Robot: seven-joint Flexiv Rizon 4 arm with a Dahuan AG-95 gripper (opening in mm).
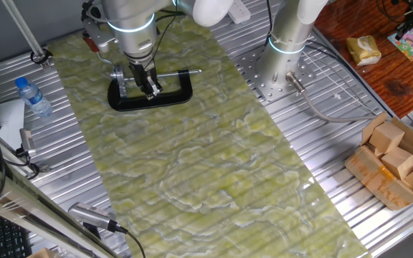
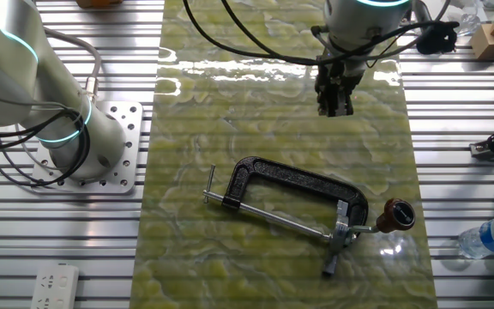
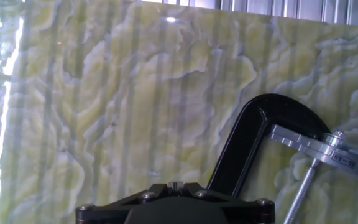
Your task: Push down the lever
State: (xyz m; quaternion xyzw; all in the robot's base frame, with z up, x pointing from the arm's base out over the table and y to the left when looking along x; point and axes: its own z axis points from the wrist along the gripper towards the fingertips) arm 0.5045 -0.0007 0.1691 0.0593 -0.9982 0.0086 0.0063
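Note:
A black C-clamp (image 2: 303,182) lies flat on the green marbled mat (image 2: 273,112). Its long silver screw rod (image 2: 273,217) runs along its open side. The lever (image 2: 211,184), a short thin silver crossbar, sits at the rod's left end in this view. My gripper (image 2: 334,105) hangs above the mat beyond the clamp, apart from it, with the fingers closed together and empty. In the one fixed view the gripper (image 1: 149,86) overlaps the clamp (image 1: 149,97). The hand view shows the gripper's tips (image 3: 176,185) together, and the clamp's black frame (image 3: 253,137) at lower right. The lever is out of that view.
A brown knob (image 2: 397,215) and a silver bracket (image 2: 343,230) lie at the clamp's right end. A water bottle (image 1: 33,97) stands off the mat. A second arm's base (image 1: 285,50) is bolted beside the mat. A cardboard box of wooden blocks (image 1: 393,161) sits at the right.

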